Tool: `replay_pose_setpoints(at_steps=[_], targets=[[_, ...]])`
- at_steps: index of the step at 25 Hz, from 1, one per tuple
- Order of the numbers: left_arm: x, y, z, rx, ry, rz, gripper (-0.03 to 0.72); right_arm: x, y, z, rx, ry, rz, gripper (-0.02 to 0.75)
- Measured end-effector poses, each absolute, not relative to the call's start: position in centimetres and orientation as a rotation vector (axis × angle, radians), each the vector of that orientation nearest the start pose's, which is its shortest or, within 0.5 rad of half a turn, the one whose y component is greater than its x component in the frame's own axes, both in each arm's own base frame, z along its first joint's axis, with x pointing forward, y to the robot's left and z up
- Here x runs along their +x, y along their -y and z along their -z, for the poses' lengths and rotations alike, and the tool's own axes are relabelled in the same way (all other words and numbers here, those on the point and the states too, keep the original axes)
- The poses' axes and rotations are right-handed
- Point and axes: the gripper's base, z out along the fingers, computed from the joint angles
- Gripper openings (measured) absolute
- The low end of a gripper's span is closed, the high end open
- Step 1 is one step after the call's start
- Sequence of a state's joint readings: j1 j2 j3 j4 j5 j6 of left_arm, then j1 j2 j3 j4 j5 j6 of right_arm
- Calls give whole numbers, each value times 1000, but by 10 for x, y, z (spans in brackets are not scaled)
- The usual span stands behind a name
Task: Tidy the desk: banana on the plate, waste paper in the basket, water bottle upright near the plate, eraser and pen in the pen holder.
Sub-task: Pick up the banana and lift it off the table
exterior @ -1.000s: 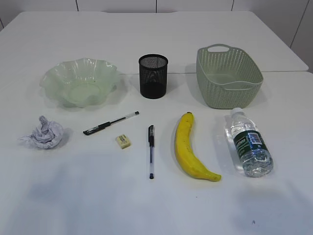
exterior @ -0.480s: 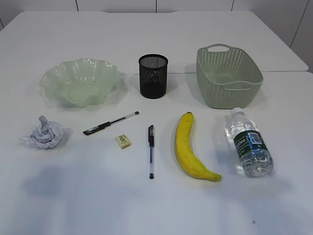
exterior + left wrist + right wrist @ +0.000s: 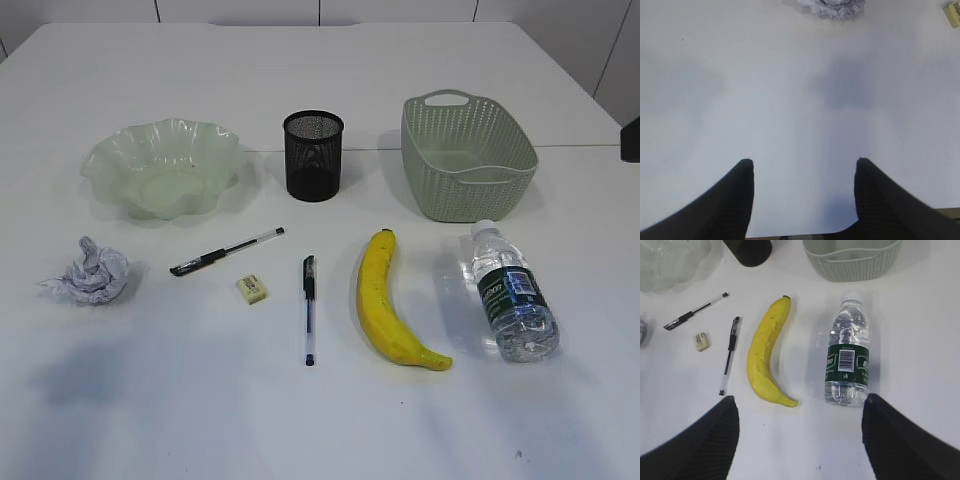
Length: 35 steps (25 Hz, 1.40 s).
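Exterior view shows nothing tidied yet: waste paper (image 3: 88, 272), two pens and eraser (image 3: 252, 289) lie loose on the desk (image 3: 320, 420); banana (image 3: 392, 305) and toppled water bottle (image 3: 510, 292) lie right. Left fingers (image 3: 745, 172) hang released short of the paper; right fingers (image 3: 730, 412) spread, empty, above banana and bottle. Next likely a reach past both to the basket; no obstruction evident.

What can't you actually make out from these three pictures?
- Left wrist view: waste paper and eraser are cut by the frame edge.
- Right wrist view: plate, pen holder and basket are cut by the top edge.
- Exterior view: water bottle label lettering is too small; the left hand and most of the right are out of frame.
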<state>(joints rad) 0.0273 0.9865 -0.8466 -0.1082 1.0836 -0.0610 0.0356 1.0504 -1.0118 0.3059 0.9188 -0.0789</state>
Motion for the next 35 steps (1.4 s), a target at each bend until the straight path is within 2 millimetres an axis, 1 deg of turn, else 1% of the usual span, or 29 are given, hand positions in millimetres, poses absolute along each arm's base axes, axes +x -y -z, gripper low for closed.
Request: replay_pose_setpoints(at_steps=[4, 7, 11, 13, 17, 21, 24, 27, 29, 32, 35], targets=[[167, 4, -307, -157, -2692, 154, 447, 225, -33, -348, -35, -2496, -372, 568], [167, 4, -307, -157, -2691, 154, 447, 243, -45, -340, -91, -2545, -392, 567], [167, 4, -307, -140, -2692, 150, 447, 270, -72, -324, -243, -2616, -365, 567], [167, 4, -307, -128, -2692, 147, 447, 285, -86, -312, -308, -2657, -333, 567], [167, 4, -307, -120, -2690, 145, 447, 310, -113, -296, -397, -2702, -318, 567], [168, 4, -307, -120, -2686, 145, 447, 329, -140, -290, -469, -2695, -327, 567], [168, 4, -307, -118, -2684, 144, 447, 340, -157, -289, -496, -2687, -304, 567], [168, 4, -307, -118, -2684, 144, 447, 350, -166, -289, -479, -2693, -277, 567], [168, 4, -307, -118, -2684, 144, 447, 358, -167, -289, -463, -2696, -257, 567], [168, 4, -307, -119, -2680, 144, 442, 368, -170, -283, -442, -2713, -232, 557], [168, 4, -307, -118, -2676, 144, 438, 379, -175, -270, -413, -2747, -228, 547]])
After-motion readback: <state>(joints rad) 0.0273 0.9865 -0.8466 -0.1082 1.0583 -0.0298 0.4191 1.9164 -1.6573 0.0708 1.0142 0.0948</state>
